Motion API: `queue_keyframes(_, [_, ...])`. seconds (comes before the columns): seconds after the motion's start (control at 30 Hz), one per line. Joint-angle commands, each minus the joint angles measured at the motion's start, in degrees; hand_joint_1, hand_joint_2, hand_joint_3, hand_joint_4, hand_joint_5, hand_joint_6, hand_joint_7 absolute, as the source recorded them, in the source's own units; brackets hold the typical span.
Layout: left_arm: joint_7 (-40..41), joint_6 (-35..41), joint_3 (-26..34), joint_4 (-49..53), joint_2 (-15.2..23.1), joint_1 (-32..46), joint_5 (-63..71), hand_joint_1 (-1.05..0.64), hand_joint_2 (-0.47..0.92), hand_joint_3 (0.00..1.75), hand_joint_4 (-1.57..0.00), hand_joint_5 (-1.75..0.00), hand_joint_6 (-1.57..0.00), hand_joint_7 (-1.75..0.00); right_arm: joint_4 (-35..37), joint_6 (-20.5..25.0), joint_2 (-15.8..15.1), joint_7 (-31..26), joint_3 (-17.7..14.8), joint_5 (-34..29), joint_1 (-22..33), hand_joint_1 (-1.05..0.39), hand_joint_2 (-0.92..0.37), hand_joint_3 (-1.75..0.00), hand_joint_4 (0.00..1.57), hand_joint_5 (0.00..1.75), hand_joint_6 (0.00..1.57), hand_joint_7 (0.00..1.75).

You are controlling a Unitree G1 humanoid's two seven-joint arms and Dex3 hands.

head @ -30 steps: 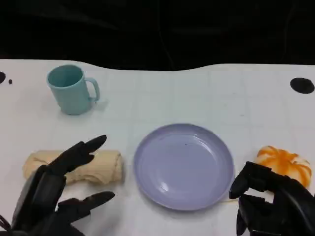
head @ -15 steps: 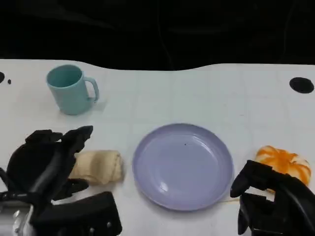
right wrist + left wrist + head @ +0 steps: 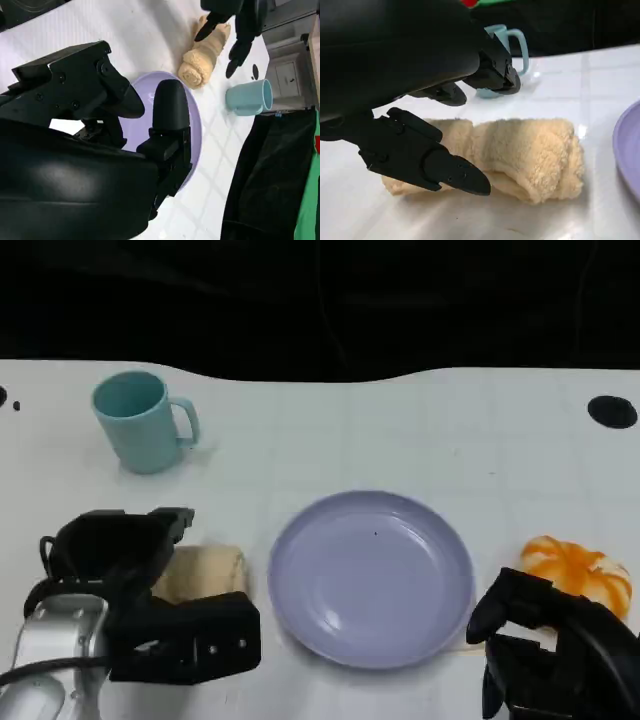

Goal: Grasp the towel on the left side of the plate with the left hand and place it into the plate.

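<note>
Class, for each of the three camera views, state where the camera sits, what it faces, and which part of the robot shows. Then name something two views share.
Head view: high on the robot, looking down at the table; the left hand and right hand show.
Left wrist view: behind the left hand, facing the towel.
Right wrist view: behind the right hand, looking across the plate.
Shared: both wrist views show the towel and cup.

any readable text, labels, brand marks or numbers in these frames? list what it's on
None readable.
The cup, plate, towel and orange-and-white object carry no print.
The left hand and right hand show no legible markings.
The black dots on the table are plain marks, not characters.
</note>
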Motion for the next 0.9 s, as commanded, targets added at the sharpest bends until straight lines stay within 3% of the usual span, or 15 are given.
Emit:
queue_keyframes(0.03, [-0.05,-0.04,-1.78,8.31,0.26,-4.19,-2.03,-0.43,0.81,0.01,-0.44,-0.1,-0.37,0.0,-0.77,-0.43,-0.63,-0.1,-0.44,-0.07,0.34,-0.1,-0.65,-1.16,0.71,1.75,0.5,1.7])
queue_keyframes(0.2, [2.74,-0.61,-4.17,18.57,-0.76,-8.17,-3.75,-0.38,0.85,0.01,-0.5,-0.08,-0.44,-0.02,-0.64,-0.92,-0.53,-0.06,-0.44,0.03,0.51,-0.1,-0.64,-1.16,0.72,1.75,0.51,1.69])
queue_keyframes(0.27, [4.17,-1.8,-5.01,22.29,-0.95,-9.35,-4.74,-0.34,0.89,0.02,-0.72,-0.15,-0.55,-0.05,-0.79,-0.67,-0.55,-0.19,-0.4,0.01,0.52,-0.11,-0.64,-1.16,0.73,1.75,0.52,1.69])
queue_keyframes(0.3, [4.73,-2.27,-5.36,23.62,-0.97,-9.81,-5.24,-0.32,0.91,0.04,-0.79,-0.32,-0.63,-0.04,-0.85,-0.59,-0.56,-0.22,-0.38,0.0,0.53,-0.11,-0.64,-1.15,0.73,1.75,0.52,1.68])
queue_keyframes(0.37, [6.04,-3.31,-5.84,26.24,-1.1,-10.55,-6.24,-0.29,0.92,0.09,-0.73,-0.81,-0.76,-0.02,-0.95,-0.43,-0.48,-0.29,-0.37,0.1,0.54,-0.11,-0.64,-1.16,0.73,1.75,0.52,1.68])
queue_keyframes(0.4, [7.22,-4.07,-5.97,27.45,-1.17,-10.76,-6.81,-0.27,0.92,0.14,-0.72,-0.94,-0.83,-0.04,-1.0,-0.37,-0.47,-0.34,-0.34,0.07,0.53,-0.11,-0.64,-1.16,0.73,1.75,0.52,1.68])
queue_keyframes(0.5, [11.22,-7.02,-5.91,29.9,-1.15,-10.83,-8.87,-0.3,0.92,0.22,-0.81,-0.96,-1.01,-0.07,-1.04,-0.52,-0.58,-0.29,-0.34,0.01,0.52,-0.11,-0.63,-1.16,0.72,1.75,0.52,1.68])
queue_keyframes(0.63, [18.33,-10.81,-6.25,31.69,-0.6,-10.34,-10.03,-0.31,0.92,0.18,-0.77,-1.46,-1.15,-0.13,-1.01,-0.21,-0.56,-0.23,-0.57,0.35,0.44,-0.09,-0.64,-1.17,0.72,1.75,0.52,1.68])
queue_keyframes(0.67, [21.36,-12.18,-6.1,32.09,-0.51,-10.05,-10.3,-0.3,0.92,0.18,-0.74,-1.6,-1.09,-0.35,-1.02,-0.08,-0.53,-0.27,-0.59,0.4,0.42,-0.09,-0.64,-1.17,0.72,1.75,0.52,1.68])
queue_keyframes(0.7, [25.32,-14.06,-5.71,32.7,-0.51,-9.69,-10.76,-0.27,0.92,0.22,-0.77,-1.69,-0.9,-0.9,-0.99,-0.05,-0.49,-0.3,-0.58,0.43,0.4,-0.09,-0.64,-1.17,0.72,1.75,0.52,1.68])
queue_keyframes(0.73, [29.17,-15.88,-5.38,33.36,-0.5,-9.41,-11.16,-0.23,0.92,0.25,-0.81,-1.72,-0.79,-1.24,-0.99,-0.03,-0.45,-0.37,-0.54,0.39,0.38,-0.09,-0.64,-1.17,0.72,1.75,0.52,1.68])
queue_keyframes(0.77, [33.88,-17.9,-5.0,34.08,-0.49,-9.13,-11.45,-0.21,0.91,0.28,-0.83,-1.73,-0.72,-1.45,-1.05,0.03,-0.35,-0.55,-0.48,0.31,0.39,-0.09,-0.64,-1.17,0.72,1.75,0.51,1.68])
queue_keyframes(0.8, [38.64,-19.81,-4.65,34.67,-0.43,-8.87,-11.56,-0.19,0.9,0.33,-0.82,-1.74,-0.67,-1.62,-1.14,0.09,-0.27,-0.75,-0.39,0.18,0.41,-0.09,-0.64,-1.17,0.72,1.75,0.51,1.68])
queue_keyframes(0.83, [42.07,-21.35,-4.23,35.14,-0.43,-8.77,-11.89,-0.18,0.88,0.37,-0.82,-1.74,-0.65,-1.68,-1.05,-0.08,-0.29,-0.84,-0.3,-0.03,0.33,-0.09,-0.64,-1.17,0.72,1.75,0.51,1.68])
queue_keyframes(0.9, [45.56,-23.17,-3.47,35.23,-0.41,-8.62,-12.68,-0.18,0.76,0.63,-0.81,-1.75,-0.64,-1.73,-0.91,-0.29,-0.39,-0.88,-0.17,-0.24,0.18,-0.09,-0.64,-1.17,0.72,1.75,0.51,1.68])
